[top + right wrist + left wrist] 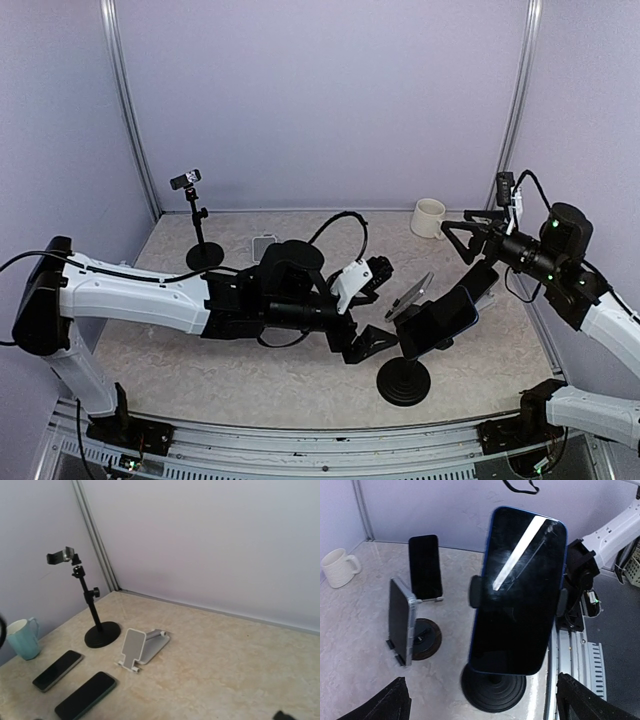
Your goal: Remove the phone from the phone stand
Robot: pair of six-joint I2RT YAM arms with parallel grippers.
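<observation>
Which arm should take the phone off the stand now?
Left, probably. The left gripper is open, facing the phone clamped in the phone stand, which fills its wrist view. The right gripper is open too but farther off, and its camera misses the phone.

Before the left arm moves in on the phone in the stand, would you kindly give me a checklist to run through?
1. left tool open: ok, fingers spread wide.
2. phone seated in the phone stand: ok, side clamps grip both edges.
3. Phone centred between the fingers: not yet, it sits right of centre in the left wrist view; no contact yet.
4. Stand base flat on the table: ok.
5. clear-cased phone out of the path: ok, it stands apart to one side.
6. right tool open and away from the stand's base: ok.
</observation>
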